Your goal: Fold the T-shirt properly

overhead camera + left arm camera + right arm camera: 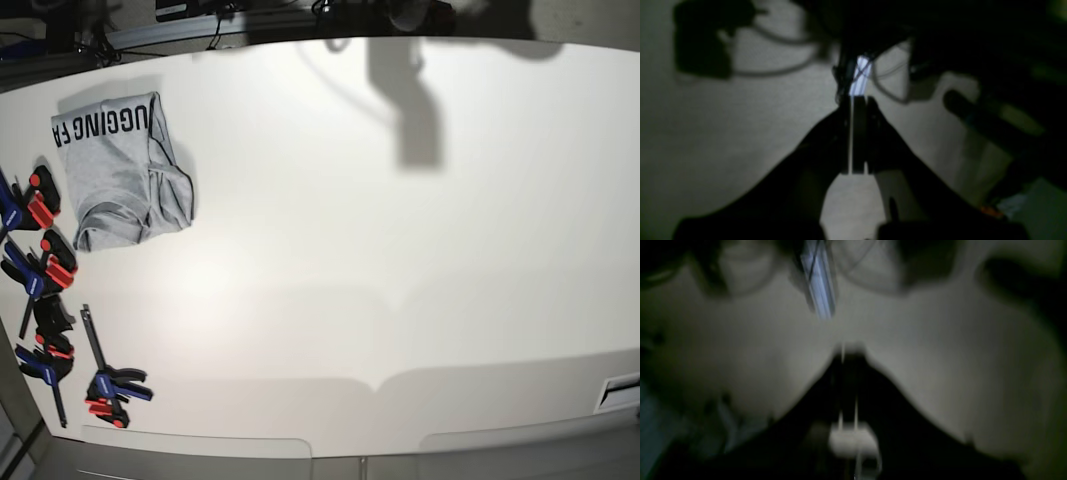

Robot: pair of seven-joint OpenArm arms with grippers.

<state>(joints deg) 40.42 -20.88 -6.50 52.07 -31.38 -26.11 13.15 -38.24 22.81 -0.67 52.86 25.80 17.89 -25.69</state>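
Your T-shirt (122, 170) lies folded at the bench (400, 280) corner; both tools (853, 133) (846, 386) look closed, empty; nothing remains.

Black block capitals reading "UGGING FA", cut off by folds, run along the far edge of the folded grey T-shirt (120, 175) on the counter (400, 270).
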